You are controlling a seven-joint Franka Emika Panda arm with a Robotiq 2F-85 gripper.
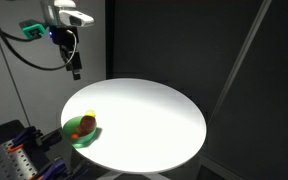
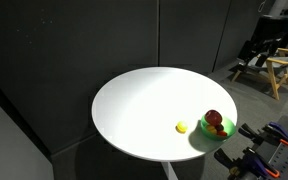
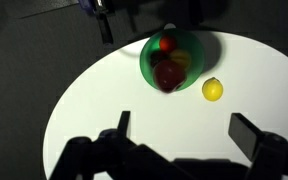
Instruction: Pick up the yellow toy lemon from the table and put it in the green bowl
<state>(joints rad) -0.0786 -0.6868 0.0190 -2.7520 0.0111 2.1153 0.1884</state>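
The yellow toy lemon lies on the white round table, just beside the green bowl. It also shows in an exterior view, left of the bowl. The bowl holds a red round toy fruit and other small toys. In an exterior view the bowl sits at the table's near left edge; the lemon shows just behind the red fruit there. My gripper is open and empty, high above the table, with the lemon and bowl ahead of the fingers. It hangs above the table's far left.
Dark wall panels stand behind the table. Blue and black gear sits by the table's edge near the bowl. A wooden chair stands at the far right.
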